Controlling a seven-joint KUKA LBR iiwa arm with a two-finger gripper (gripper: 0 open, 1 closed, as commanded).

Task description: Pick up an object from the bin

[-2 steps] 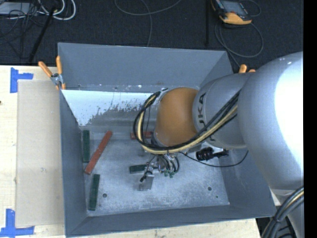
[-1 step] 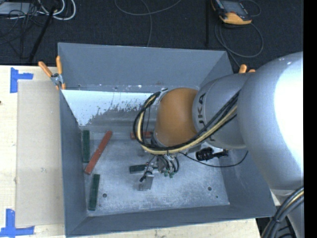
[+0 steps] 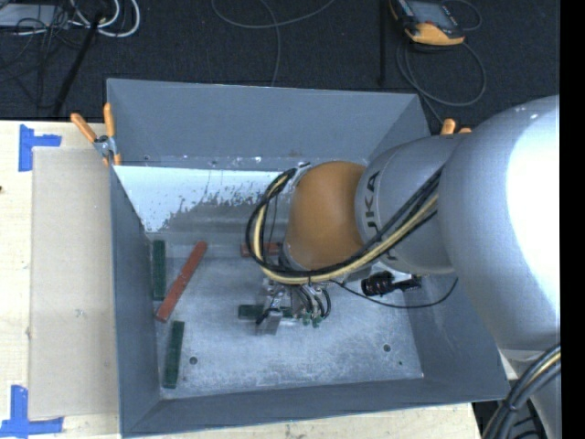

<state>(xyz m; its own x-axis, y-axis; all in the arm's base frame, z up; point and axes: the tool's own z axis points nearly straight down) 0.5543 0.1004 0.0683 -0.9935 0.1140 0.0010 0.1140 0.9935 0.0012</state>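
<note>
How far the jaws stand open cannot be told: the gripper [image 3: 291,315] points down at the floor near the middle of the bin [image 3: 274,122], and its tip is a dark tangle of small parts under the wrist. Whether anything sits between the jaws cannot be told either. At the tip's left side lies a small dark green block [image 3: 249,312], flat on the speckled grey floor, so close that touching or merely beside cannot be settled. Above the gripper sits the rounded orange cover [image 3: 322,213] of the wrist, with black and yellow cables [image 3: 265,236] looping round its left side. Well apart, toward the bin's left wall, lie three long bars: a reddish-brown bar [image 3: 181,280] slanting across the floor, an upper green bar [image 3: 158,269] just to its left, and a lower green bar [image 3: 172,353] nearer the front corner.
</note>
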